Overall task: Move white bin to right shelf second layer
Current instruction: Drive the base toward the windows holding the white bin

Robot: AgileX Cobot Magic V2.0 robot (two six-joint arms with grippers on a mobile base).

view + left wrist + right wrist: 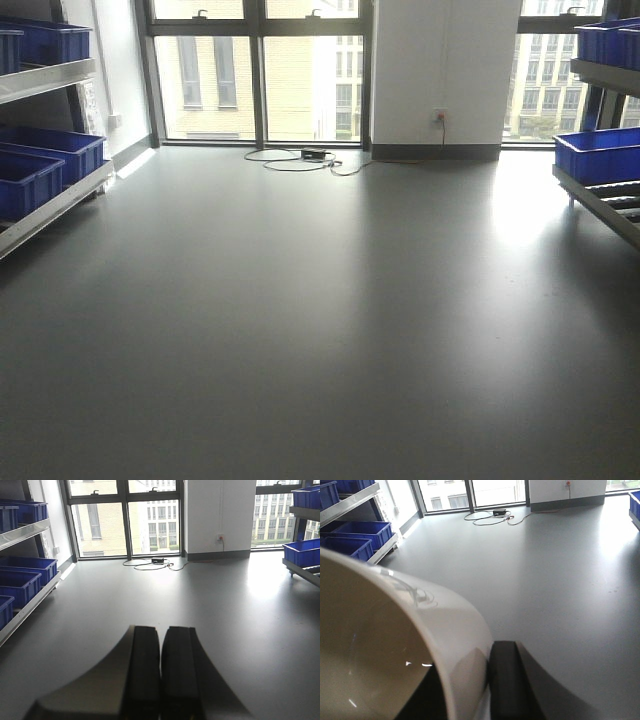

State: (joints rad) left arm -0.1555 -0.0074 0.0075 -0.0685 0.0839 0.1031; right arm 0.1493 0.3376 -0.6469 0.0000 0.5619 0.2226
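right tool (466, 690) pinches the white bin (395, 645) by its rim, well apart from the right shelf second layer (592, 196); left tool (161, 670) is closed, empty. the one-sided pinch on glossy plastic could slip, or the bin could clip the blue crate (598, 155) there.

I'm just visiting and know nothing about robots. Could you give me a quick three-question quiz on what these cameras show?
1. True or false: the left gripper holds something.
2. The right gripper grips: A) a black cable; B) the glossy cream-white plastic bin; C) a steel rail.
3. Fill in: the rectangular plastic crates on the steel side racks are ____.
Key: 1 false; 2 B; 3 blue.
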